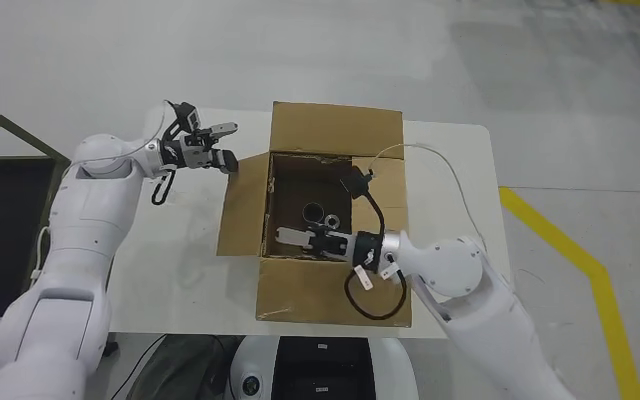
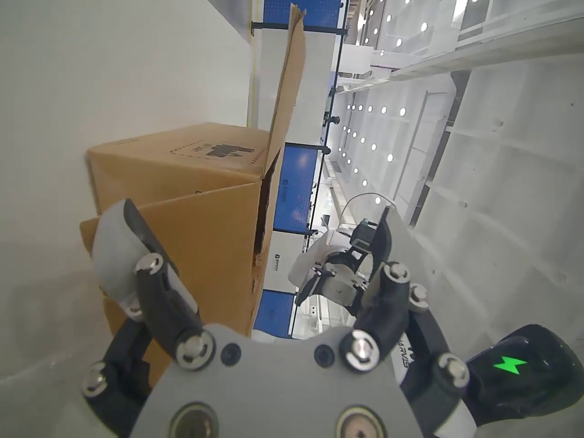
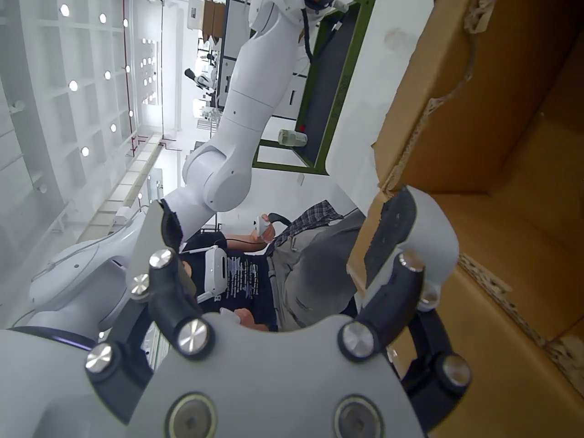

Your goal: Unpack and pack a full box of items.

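Looks barely begun: box [image 1: 335, 130] open mid-tabletop [image 1: 180, 270] holding two round items [image 1: 315, 212], right gripper [image 1: 298, 238] spread empty inside, left gripper [image 1: 226, 145] spread beside a side flap [image 1: 243, 210].

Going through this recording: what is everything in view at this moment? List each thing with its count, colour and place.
cardboard box: one, brown, on the table, flaps open.
round items: two, one dark and one silver, on the box floor; too small to identify.
table: one, white, under the box.
green-framed stand: one, dark top, beside the table on the left arm's side.
pale container: one, whitish, at the stand's edge.
floor line: one, yellow, on the grey floor on the right arm's side.
left pincer: one, black and white, open, outside the box by its side flap.
right pincer: one, black and white, open, over the box's opening, by the wall nearest the left arm.
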Action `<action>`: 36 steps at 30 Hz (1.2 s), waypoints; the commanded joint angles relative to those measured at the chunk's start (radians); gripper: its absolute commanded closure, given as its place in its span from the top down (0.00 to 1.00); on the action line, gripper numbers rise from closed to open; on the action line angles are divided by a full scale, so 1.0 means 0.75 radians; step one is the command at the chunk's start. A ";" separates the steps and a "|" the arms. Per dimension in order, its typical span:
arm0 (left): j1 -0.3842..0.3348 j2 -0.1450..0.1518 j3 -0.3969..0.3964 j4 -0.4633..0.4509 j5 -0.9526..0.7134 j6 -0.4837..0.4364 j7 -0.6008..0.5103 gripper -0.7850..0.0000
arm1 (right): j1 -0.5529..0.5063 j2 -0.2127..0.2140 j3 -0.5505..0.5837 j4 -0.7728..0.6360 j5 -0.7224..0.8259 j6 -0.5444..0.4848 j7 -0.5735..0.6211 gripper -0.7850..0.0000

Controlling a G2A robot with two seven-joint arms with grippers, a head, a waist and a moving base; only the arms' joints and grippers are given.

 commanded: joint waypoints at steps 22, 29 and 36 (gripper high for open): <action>0.030 0.084 -0.242 -0.181 -0.020 -0.067 -0.027 1.00 | -0.166 0.054 0.156 -0.045 0.013 -0.084 0.061 1.00; 0.083 0.096 -0.242 -0.446 0.024 -0.026 -0.003 1.00 | -0.269 0.078 0.254 -0.076 0.033 -0.109 0.078 1.00; 0.103 0.096 -0.188 -0.702 0.094 0.060 0.058 1.00 | -0.383 0.100 0.347 -0.137 0.062 -0.165 0.090 1.00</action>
